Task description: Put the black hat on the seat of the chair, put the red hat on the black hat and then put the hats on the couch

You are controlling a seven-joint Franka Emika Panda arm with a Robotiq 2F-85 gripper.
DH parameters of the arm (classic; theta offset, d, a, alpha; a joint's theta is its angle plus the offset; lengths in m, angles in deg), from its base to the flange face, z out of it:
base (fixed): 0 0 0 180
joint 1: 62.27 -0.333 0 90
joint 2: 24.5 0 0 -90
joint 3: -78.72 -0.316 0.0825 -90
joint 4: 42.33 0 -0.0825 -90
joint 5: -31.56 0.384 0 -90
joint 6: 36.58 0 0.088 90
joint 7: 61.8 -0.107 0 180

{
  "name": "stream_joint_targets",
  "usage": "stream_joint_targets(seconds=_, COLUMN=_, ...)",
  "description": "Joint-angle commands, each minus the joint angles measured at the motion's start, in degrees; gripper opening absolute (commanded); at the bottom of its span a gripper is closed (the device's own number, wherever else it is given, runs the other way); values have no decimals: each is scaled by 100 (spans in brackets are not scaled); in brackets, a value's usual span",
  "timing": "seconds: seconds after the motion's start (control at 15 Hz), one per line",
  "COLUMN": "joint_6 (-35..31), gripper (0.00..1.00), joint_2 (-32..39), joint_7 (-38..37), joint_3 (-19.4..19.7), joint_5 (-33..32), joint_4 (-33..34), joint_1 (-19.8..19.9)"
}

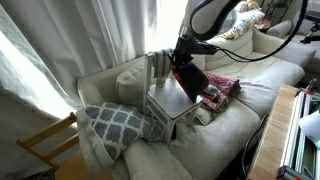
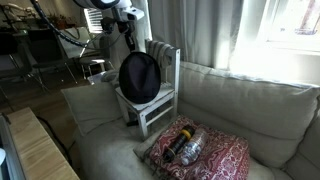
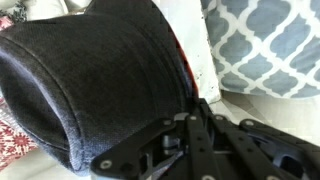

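My gripper (image 2: pixel 128 50) (image 1: pixel 181 62) (image 3: pixel 192 112) is shut on the edge of the black hat (image 2: pixel 140 77) (image 1: pixel 193 82) (image 3: pixel 90 75). The hat hangs tilted on its side just above the seat of the white chair (image 2: pixel 152 112) (image 1: pixel 168 103). A thin strip of the red hat shows against the black hat right at the fingers. The chair stands on the cream couch (image 2: pixel 255 105) (image 1: pixel 225 135). In the wrist view the black hat fills most of the picture.
A grey-and-white patterned pillow (image 1: pixel 115 125) (image 3: pixel 265 40) lies on the couch beside the chair. On the chair's other side lies a red patterned cloth (image 2: pixel 205 150) (image 1: pixel 222 88) with small objects on it. A tan wooden chair (image 1: pixel 45 145) and a wooden table (image 2: pixel 40 150) stand off the couch.
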Motion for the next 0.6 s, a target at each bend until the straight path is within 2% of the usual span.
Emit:
stream_joint_targets(seconds=0.0, joint_6=9, gripper=5, joint_2=-5, joint_7=8, joint_3=-9, joint_5=2, joint_4=1, joint_1=15)
stream_joint_targets(seconds=0.13, joint_6=9, gripper=1, joint_2=40, joint_7=170, joint_3=-21, joint_5=76, joint_4=53, joint_1=122)
stream_joint_targets(seconds=0.27, joint_6=246, gripper=1, joint_2=75, joint_7=935, joint_3=-203, joint_5=573, joint_4=178, joint_1=601)
stream_joint_targets(seconds=0.53, joint_6=423, gripper=1, joint_2=6, joint_7=2195, joint_3=-192, joint_5=1097, joint_4=245, joint_1=1314)
